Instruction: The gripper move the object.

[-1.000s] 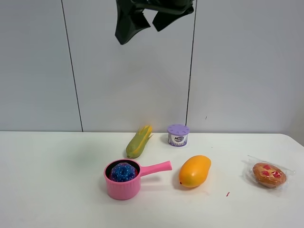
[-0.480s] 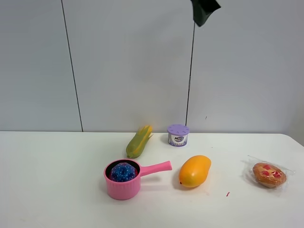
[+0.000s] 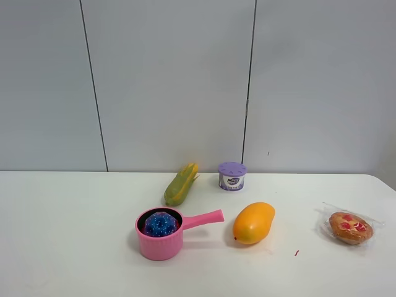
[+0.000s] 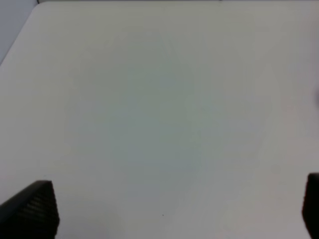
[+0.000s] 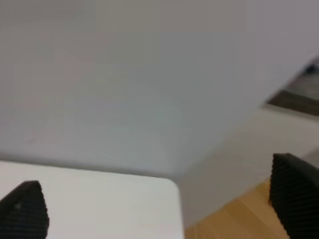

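Note:
The bumpy red-and-blue ball lies inside a pink saucepan at the middle front of the white table. No gripper shows in the exterior high view. In the left wrist view my left gripper is open, its black fingertips wide apart over bare table. In the right wrist view my right gripper is open, its fingertips apart, facing the wall and a table corner. Neither holds anything.
An orange-yellow mango lies right of the pan's handle. A corn cob and a small purple-lidded tub sit at the back. A wrapped pastry lies at the far right. The table's corner and wooden floor show in the right wrist view.
A dark gripper at the top of the exterior high view moved right and then left the frame. The objects on the table have not moved.

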Robot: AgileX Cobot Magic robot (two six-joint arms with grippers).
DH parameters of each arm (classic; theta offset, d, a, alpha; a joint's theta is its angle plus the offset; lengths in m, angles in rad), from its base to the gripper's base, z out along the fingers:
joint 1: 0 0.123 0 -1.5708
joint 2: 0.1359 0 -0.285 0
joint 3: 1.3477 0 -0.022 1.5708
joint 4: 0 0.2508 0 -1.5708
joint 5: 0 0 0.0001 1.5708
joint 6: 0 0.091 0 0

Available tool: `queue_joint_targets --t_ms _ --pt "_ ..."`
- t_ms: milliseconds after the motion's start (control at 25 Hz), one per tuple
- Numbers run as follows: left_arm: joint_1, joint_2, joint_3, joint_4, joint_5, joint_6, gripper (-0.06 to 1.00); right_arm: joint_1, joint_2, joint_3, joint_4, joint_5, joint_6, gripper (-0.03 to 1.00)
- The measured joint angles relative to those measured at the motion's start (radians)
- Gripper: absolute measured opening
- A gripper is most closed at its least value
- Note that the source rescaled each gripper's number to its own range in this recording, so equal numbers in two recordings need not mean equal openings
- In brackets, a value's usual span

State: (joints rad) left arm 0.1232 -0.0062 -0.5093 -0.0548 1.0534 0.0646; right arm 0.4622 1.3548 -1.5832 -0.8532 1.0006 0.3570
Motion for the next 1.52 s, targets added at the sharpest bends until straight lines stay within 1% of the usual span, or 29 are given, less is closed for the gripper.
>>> queue_joint_targets --t_ms 160,320,560,640,720,760,880,960,1080,1120,1200,1280,1440,1520 --pt "0.0 0.0 0.0 0.0 0.0 0.0 1.0 -0.118 -0.06 0.0 0.0 0.015 -0.026 0.68" --pt "0.0 0.0 0.0 0.0 0.0 0.0 1.0 -0.189 -0.142 -0.001 -0.001 0.063 -0.069 0.68" --pt "0.0 0.0 0.0 0.0 0.0 0.0 1.0 -0.2 -0.28 -0.001 0.003 0.077 -0.125 0.68" --pt "0.0 0.0 0.0 0.0 0.0 0.0 1.0 -0.2 -0.311 -0.001 0.043 0.078 -0.154 0.68" --pt "0.0 0.0 0.0 0.0 0.0 0.0 1.0 -0.2 -0.325 -0.001 0.131 0.079 -0.202 0.68" --pt "0.0 0.0 0.0 0.0 0.0 0.0 1.0 -0.2 -0.33 -0.001 0.2 0.079 -0.233 0.68" --pt "0.0 0.0 0.0 0.0 0.0 0.0 1.0 -0.2 -0.329 -0.001 0.438 0.077 -0.332 0.68" --pt "0.0 0.0 0.0 0.0 0.0 0.0 1.0 -0.2 -0.324 -0.001 0.624 0.074 -0.402 0.68" --pt "0.0 0.0 0.0 0.0 0.0 0.0 1.0 -0.2 -0.322 -0.001 0.845 0.083 -0.51 0.68" --pt "0.0 0.0 0.0 0.0 0.0 0.0 1.0 -0.2 -0.322 -0.001 0.904 0.088 -0.535 0.68" --pt "0.0 0.0 0.0 0.0 0.0 0.0 1.0 -0.2 -0.322 0.007 0.982 0.109 -0.575 0.68" --pt "0.0 0.0 0.0 0.0 0.0 0.0 1.0 -0.2 -0.323 0.038 1.026 0.138 -0.596 0.68" --pt "0.0 0.0 0.0 0.0 0.0 0.0 1.0 -0.2 -0.323 0.162 1.043 0.204 -0.588 0.68" --pt "0.0 0.0 0.0 0.0 0.0 0.0 1.0 -0.2 -0.324 0.243 1.045 0.211 -0.588 0.68"
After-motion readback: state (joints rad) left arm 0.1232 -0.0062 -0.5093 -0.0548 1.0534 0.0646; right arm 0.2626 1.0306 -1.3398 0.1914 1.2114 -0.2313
